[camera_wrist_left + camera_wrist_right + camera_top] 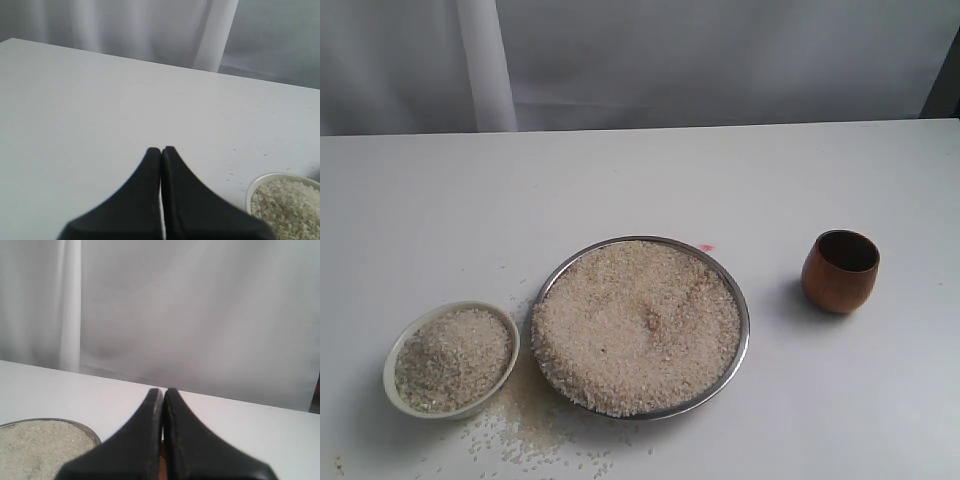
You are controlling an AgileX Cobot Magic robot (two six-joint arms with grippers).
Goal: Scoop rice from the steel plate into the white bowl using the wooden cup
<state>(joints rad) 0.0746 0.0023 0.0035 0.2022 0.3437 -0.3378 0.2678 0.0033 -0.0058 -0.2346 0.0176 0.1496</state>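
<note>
In the exterior view the steel plate (742, 318) lies mid-table, heaped with rice (635, 325). To its left stands the white bowl (395, 355), also full of rice, with loose grains (525, 425) spilled in front of it. The wooden cup (840, 270) stands upright and empty to the right of the plate. Neither arm shows in that view. My left gripper (161, 149) is shut on nothing, with the white bowl (257, 183) off to one side of it. My right gripper (163, 390) is shut too, the steel plate (82, 426) beside it; a sliver of brown wood (161, 460) shows through the slit between its fingers.
A white curtain (720, 60) hangs behind the table's far edge (640, 128). A small pink mark (707, 247) sits just beyond the plate. The table (440, 220) is plain white.
</note>
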